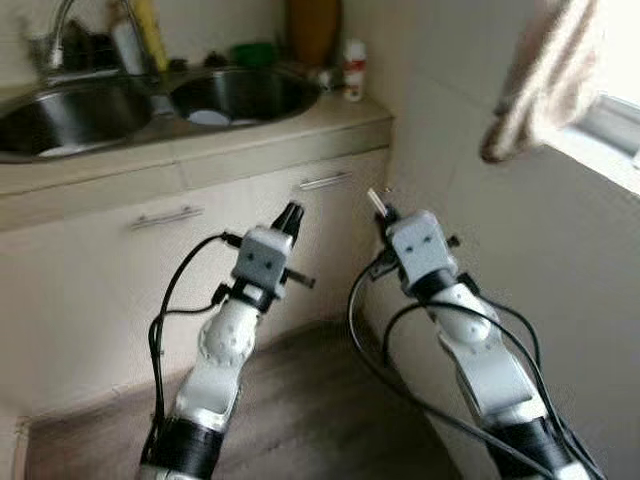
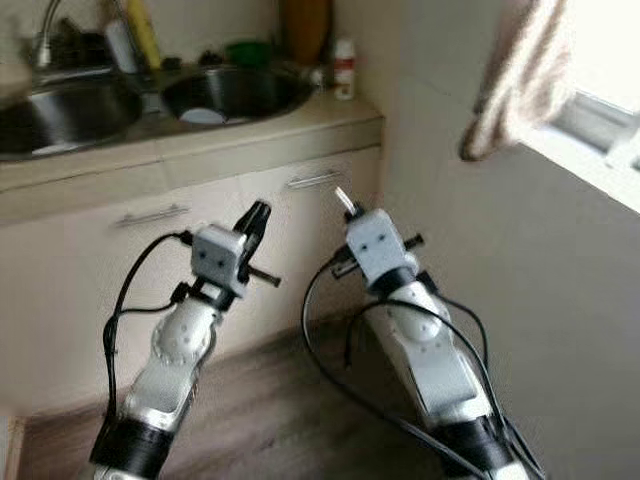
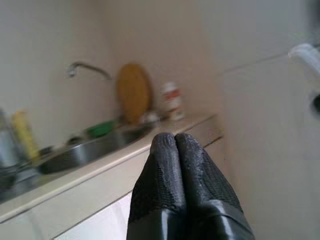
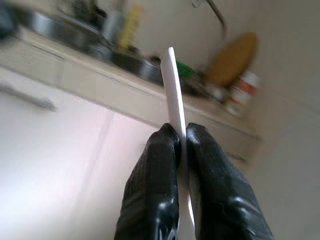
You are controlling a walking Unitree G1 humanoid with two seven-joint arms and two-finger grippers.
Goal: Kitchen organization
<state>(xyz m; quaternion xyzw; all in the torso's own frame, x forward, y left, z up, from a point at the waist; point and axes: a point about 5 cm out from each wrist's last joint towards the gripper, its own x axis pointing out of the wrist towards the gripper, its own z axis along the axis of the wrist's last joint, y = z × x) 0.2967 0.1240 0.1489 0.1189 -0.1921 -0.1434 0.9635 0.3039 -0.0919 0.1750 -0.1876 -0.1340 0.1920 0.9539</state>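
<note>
no readable text, labels too blurred

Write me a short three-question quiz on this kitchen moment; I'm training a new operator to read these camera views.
1. True or false: the right gripper is shut on a thin white flat piece.
2. The left gripper is: A) open, B) shut with nothing in it, C) shut on a sponge.
3. Fill in: the red-and-white bottle stands on the counter beside the ____ basin of the double sink, near the wall corner.

Key
1. True: the white piece sticks out from between the two black fingers in the right wrist view.
2. B: its fingers are pressed together, empty.
3. Right.
</note>
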